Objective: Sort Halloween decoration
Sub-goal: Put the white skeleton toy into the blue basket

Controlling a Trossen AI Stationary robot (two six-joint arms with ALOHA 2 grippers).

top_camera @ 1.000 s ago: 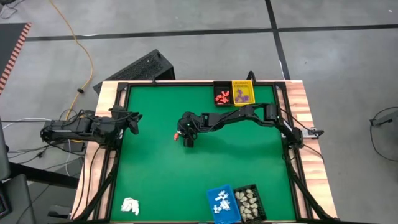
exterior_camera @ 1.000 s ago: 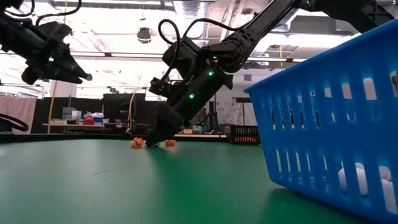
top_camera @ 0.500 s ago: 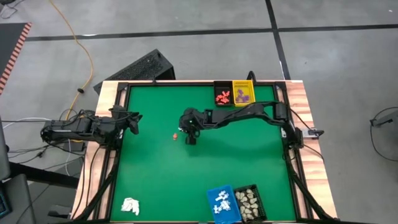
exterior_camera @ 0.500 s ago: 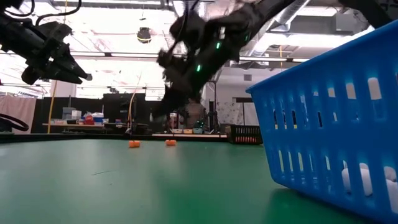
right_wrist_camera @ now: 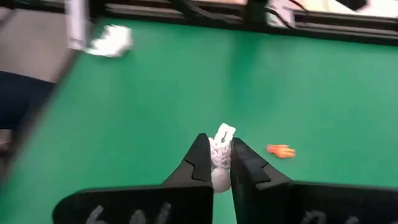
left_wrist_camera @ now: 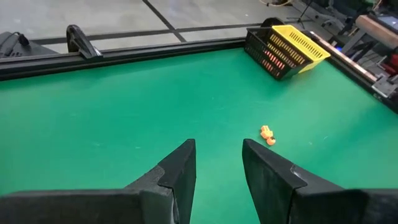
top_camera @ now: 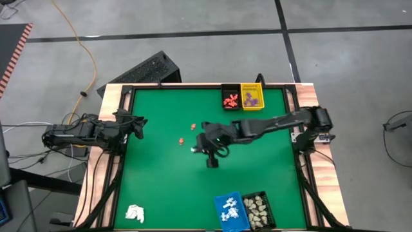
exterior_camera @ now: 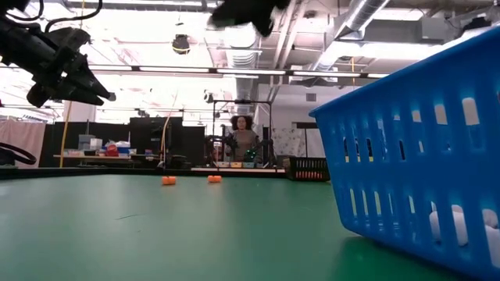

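Observation:
My right gripper is over the middle of the green table, shut on a small white decoration piece. In the low view it is high above the mat. Two orange pieces lie on the mat toward the far left of it; they also show in the low view. One orange piece shows in the right wrist view. My left gripper is open and empty, waiting above the table's left edge. My right gripper pinches the white piece between its two fingers. The piece's ribbed end sticks out past the fingertips, and its round end sits farther back between them. The piece is lifted clear of the mat.
At the far edge stand a black basket with orange-red pieces and a yellow basket with purple ones. At the near edge stand a blue basket with white pieces and a black basket with cream ones. A white wad lies at the near left corner.
My right gripper has risen from the mat beside the orange pieces and gone toward the table's near and right edges, well above the mat. The two orange pieces stay where they were.

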